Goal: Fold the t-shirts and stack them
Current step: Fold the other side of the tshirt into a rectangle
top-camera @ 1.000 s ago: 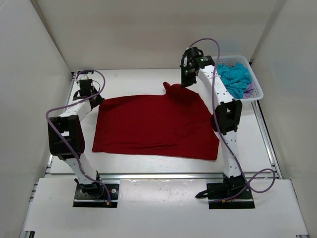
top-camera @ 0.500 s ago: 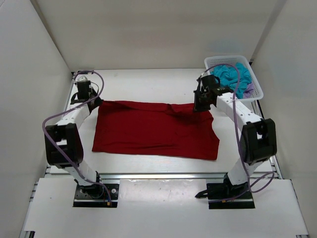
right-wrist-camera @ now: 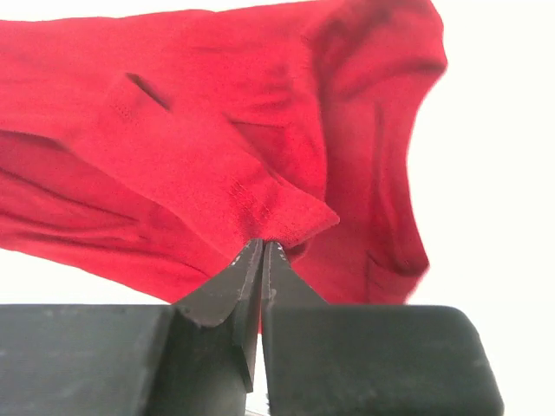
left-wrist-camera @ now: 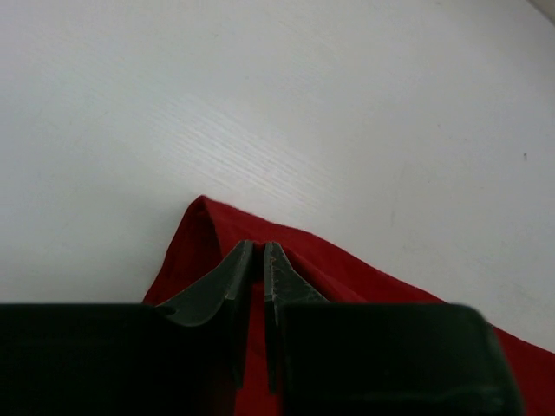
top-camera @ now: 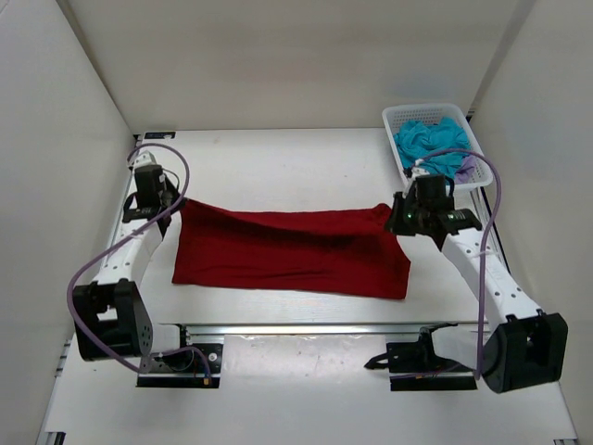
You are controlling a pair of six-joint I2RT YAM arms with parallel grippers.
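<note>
The red t-shirt (top-camera: pixel 287 250) lies across the middle of the table, its far edge lifted and doubled toward the near side. My left gripper (top-camera: pixel 174 201) is shut on the shirt's far left corner (left-wrist-camera: pixel 208 230). On the other side my right gripper (top-camera: pixel 397 219) is shut on the far right corner (right-wrist-camera: pixel 290 221), and the cloth hangs bunched beyond it. A teal-blue t-shirt (top-camera: pixel 428 144) and a bit of lavender t-shirt (top-camera: pixel 466 167) sit in the white basket (top-camera: pixel 400 115) at the back right.
White walls close in the table on the left, back and right. The basket stands close behind my right arm. A metal rail (top-camera: pixel 306 326) runs along the table's near edge by the arm bases.
Both grippers have pulled the shirt's far edge toward the near side. The right gripper swung from beside the basket down and right, and the raised bunch of cloth flattened into a long fold.
</note>
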